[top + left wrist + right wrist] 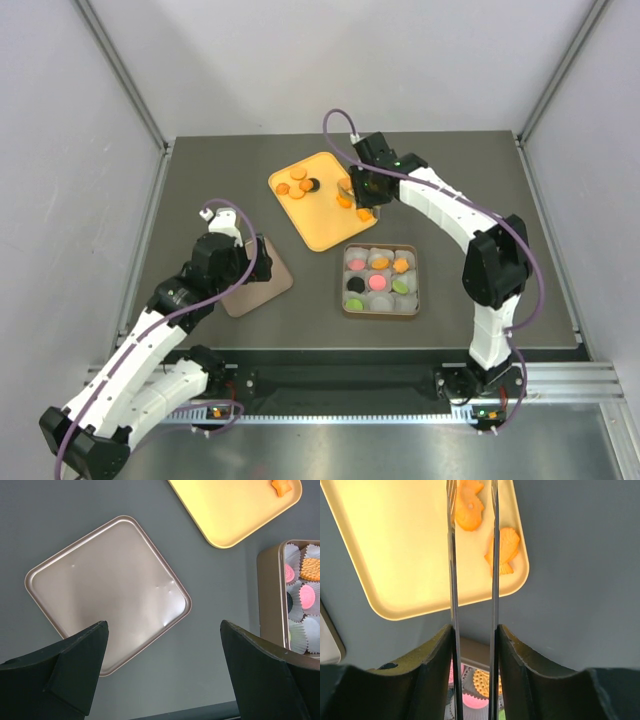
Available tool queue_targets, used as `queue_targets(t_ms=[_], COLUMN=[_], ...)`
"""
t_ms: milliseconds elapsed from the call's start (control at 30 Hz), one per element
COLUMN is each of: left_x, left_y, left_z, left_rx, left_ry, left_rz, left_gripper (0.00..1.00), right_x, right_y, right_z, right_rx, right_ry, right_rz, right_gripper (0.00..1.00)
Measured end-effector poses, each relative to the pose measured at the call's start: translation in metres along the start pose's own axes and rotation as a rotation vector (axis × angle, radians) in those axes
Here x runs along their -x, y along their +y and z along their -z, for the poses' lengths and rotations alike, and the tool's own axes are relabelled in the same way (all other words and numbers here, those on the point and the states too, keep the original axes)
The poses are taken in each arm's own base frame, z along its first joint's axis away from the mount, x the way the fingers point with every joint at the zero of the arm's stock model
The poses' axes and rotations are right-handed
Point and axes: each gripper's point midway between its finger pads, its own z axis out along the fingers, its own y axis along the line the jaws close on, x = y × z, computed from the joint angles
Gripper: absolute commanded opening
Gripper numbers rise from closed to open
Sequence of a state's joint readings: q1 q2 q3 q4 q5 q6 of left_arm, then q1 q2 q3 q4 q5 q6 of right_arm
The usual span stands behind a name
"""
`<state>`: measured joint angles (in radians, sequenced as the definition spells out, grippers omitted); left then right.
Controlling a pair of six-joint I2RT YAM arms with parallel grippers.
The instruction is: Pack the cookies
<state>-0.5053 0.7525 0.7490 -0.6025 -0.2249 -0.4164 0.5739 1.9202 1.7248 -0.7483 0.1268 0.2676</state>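
Yellow plastic makes up the tray (322, 228) lying towards the middle of the far edge of the dark grey bench (480, 180). Loose cookies (298, 185) lie on it, mostly orange rounds with one black disc (312, 185) among them. The right wrist view shows two more fish-shaped orange cookies (506, 547) near the tray corner that points to the right edge. The right pincer (360, 192) hangs over that corner, its fingers (435, 655) pressed together on a pair of thin metal tongs (451, 580). The blades stand slightly apart and parallel, and one fish-shaped cookie (469, 509) shows between them. The blade tips run out of the wrist view, so whether they touch it cannot be told. Closer to the near edge, right of the middle, sits a square tin (380, 313) lined with white paper cups (300, 630). Several cups hold packed cookies: pink (379, 283), orange (401, 265), black (355, 285) and green (401, 285). The bronze-coloured tin lid (258, 290) lies flat towards the left edge, apart from the tin and turned cornerwise to it. The left pincer (245, 268) hovers above the lid with its two dark fingers (75, 665) spread wide and nothing between them.
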Motion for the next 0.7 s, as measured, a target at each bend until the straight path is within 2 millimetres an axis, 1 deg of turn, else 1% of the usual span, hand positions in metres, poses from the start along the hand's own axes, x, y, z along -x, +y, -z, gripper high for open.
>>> queue_targets(t_ms=[233, 333, 533, 633, 700], left_x=[0.001, 0.002, 0.002, 0.002, 0.002], left_y=[0.000, 0.000, 0.000, 0.000, 0.000], left_z=[0.001, 0.002, 0.002, 0.002, 0.002], left_rx=[-0.004, -0.005, -0.005, -0.005, -0.005], left_ry=[-0.007, -0.009, -0.009, -0.009, -0.009], left_rz=[0.002, 0.002, 0.002, 0.002, 0.002], left_gripper=[0.98, 0.98, 0.98, 0.98, 0.98], right_x=[0.011, 0.010, 0.000, -0.001, 0.003], right_y=[-0.006, -0.007, -0.005, -0.005, -0.004], right_z=[-0.001, -0.006, -0.023, -0.025, -0.024], right_rx=[-0.007, -0.006, 0.000, 0.001, 0.004], right_ry=[-0.025, -0.015, 0.026, 0.030, 0.022], right_rz=[-0.035, -0.046, -0.053, -0.057, -0.060], right_gripper=[0.41, 0.41, 0.41, 0.41, 0.41])
